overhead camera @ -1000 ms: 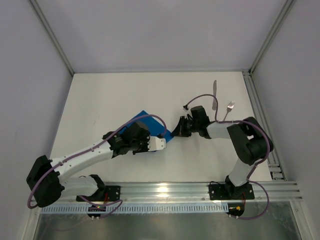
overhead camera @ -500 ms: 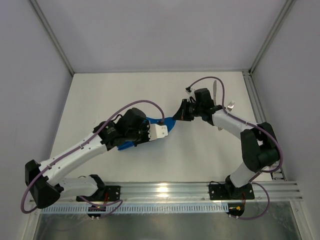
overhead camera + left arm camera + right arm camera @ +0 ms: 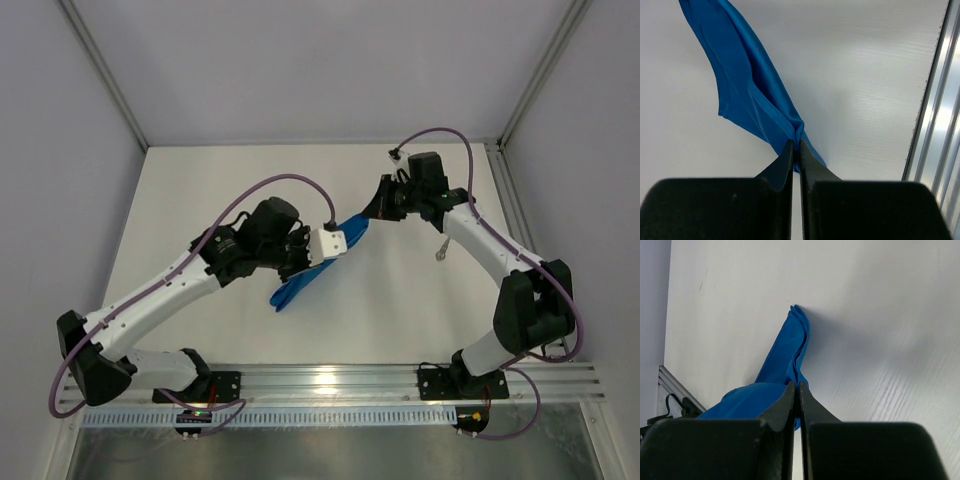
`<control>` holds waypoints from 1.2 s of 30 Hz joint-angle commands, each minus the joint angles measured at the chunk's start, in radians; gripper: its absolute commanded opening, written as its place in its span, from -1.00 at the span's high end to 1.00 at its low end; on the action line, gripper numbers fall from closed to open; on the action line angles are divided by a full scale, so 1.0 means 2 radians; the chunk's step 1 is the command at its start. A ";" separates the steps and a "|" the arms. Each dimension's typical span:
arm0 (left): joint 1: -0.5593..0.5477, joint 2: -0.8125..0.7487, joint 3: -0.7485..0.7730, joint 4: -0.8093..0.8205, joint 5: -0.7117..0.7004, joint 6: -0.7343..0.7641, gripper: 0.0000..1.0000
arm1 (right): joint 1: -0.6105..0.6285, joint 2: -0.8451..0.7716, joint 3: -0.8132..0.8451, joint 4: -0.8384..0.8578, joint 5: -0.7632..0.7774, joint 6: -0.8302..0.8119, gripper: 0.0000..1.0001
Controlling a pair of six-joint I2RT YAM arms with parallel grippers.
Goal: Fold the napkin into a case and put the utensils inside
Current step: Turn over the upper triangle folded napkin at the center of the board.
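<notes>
The bright blue napkin (image 3: pixel 298 287) hangs off the white table, bunched and stretched between both grippers. My left gripper (image 3: pixel 346 236) is shut on one corner of it; in the left wrist view the cloth (image 3: pixel 747 85) trails away from the closed tips (image 3: pixel 796 149). My right gripper (image 3: pixel 373 214) is shut on the other end; the right wrist view shows the cloth (image 3: pixel 785 352) pinched at the tips (image 3: pixel 796 389). Of the utensils, only a small silver end (image 3: pixel 440 252) shows beside the right arm, and I cannot tell which one. The rest is hidden under that arm.
An aluminium rail (image 3: pixel 400 378) runs along the near edge and another (image 3: pixel 512 205) along the right side. Grey walls close the table at back, left and right. The rail also shows in the left wrist view (image 3: pixel 940 125).
Both grippers have lifted the napkin off the table and moved it up and back; the right arm swung over the knife and fork, covering them.
</notes>
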 commanded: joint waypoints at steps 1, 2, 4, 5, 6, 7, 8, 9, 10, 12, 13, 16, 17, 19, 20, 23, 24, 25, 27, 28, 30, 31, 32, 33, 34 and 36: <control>0.000 0.018 0.041 0.031 0.026 -0.035 1.00 | -0.017 -0.029 0.023 -0.035 0.015 -0.018 0.92; -0.001 0.023 0.047 0.035 0.029 -0.041 1.00 | -0.019 -0.031 0.025 -0.046 0.019 -0.024 0.92; -0.007 0.042 0.064 0.042 0.033 -0.055 1.00 | -0.026 -0.040 0.028 -0.058 0.028 -0.030 0.93; -0.009 0.048 0.070 0.045 0.036 -0.061 1.00 | -0.032 -0.043 0.028 -0.065 0.029 -0.033 0.92; -0.016 0.054 0.076 0.047 0.040 -0.066 1.00 | -0.035 -0.050 0.028 -0.069 0.031 -0.036 0.93; -0.019 0.067 0.082 0.051 0.043 -0.071 1.00 | -0.039 -0.054 0.027 -0.072 0.032 -0.038 0.92; -0.022 0.075 0.094 0.052 0.045 -0.081 1.00 | -0.048 -0.058 0.025 -0.077 0.033 -0.039 0.92; -0.024 0.081 0.100 0.053 0.049 -0.088 1.00 | -0.053 -0.067 0.024 -0.079 0.033 -0.042 0.93; -0.029 0.087 0.107 0.055 0.050 -0.094 1.00 | -0.058 -0.071 0.022 -0.082 0.032 -0.043 0.93; -0.031 0.104 0.126 0.063 0.052 -0.111 1.00 | -0.074 -0.078 0.021 -0.094 0.037 -0.048 0.92; -0.032 0.109 0.131 0.068 0.054 -0.118 1.00 | -0.078 -0.084 0.021 -0.100 0.038 -0.056 0.92; -0.032 0.133 0.153 0.079 0.065 -0.142 1.00 | -0.101 -0.092 0.025 -0.126 0.046 -0.075 0.93; -0.035 0.147 0.158 0.085 0.069 -0.147 1.00 | -0.106 -0.093 0.025 -0.140 0.048 -0.080 0.92; -0.039 0.161 0.171 0.089 0.075 -0.164 1.00 | -0.124 -0.097 0.027 -0.153 0.053 -0.094 0.92; -0.044 0.167 0.175 0.092 0.080 -0.171 1.00 | -0.128 -0.100 0.028 -0.168 0.058 -0.099 0.92; -0.057 0.194 0.192 0.101 0.096 -0.191 1.00 | -0.141 -0.107 0.042 -0.204 0.098 -0.120 0.92; -0.059 0.207 0.199 0.105 0.101 -0.200 1.00 | -0.144 -0.109 0.046 -0.213 0.110 -0.125 0.93; -0.061 0.214 0.216 0.104 0.106 -0.206 1.00 | -0.150 -0.112 0.051 -0.220 0.126 -0.128 0.93; -0.065 0.228 0.237 0.104 0.125 -0.218 1.00 | -0.151 -0.121 0.059 -0.238 0.142 -0.135 0.93; -0.065 0.242 0.260 0.103 0.129 -0.229 1.00 | -0.163 -0.125 0.066 -0.244 0.156 -0.137 0.93; -0.069 0.255 0.280 0.105 0.141 -0.235 1.00 | -0.171 -0.135 0.071 -0.260 0.170 -0.144 0.93; -0.072 0.262 0.290 0.104 0.146 -0.237 1.00 | -0.175 -0.138 0.074 -0.265 0.173 -0.145 0.92; -0.073 0.276 0.309 0.104 0.151 -0.255 1.00 | -0.182 -0.142 0.075 -0.271 0.181 -0.147 0.93; -0.075 0.283 0.319 0.105 0.164 -0.261 1.00 | -0.185 -0.147 0.076 -0.276 0.185 -0.150 0.92; -0.078 0.290 0.327 0.109 0.170 -0.268 1.00 | -0.187 -0.149 0.078 -0.285 0.189 -0.153 0.93; -0.080 0.313 0.352 0.115 0.184 -0.288 1.00 | -0.191 -0.152 0.081 -0.296 0.212 -0.156 0.93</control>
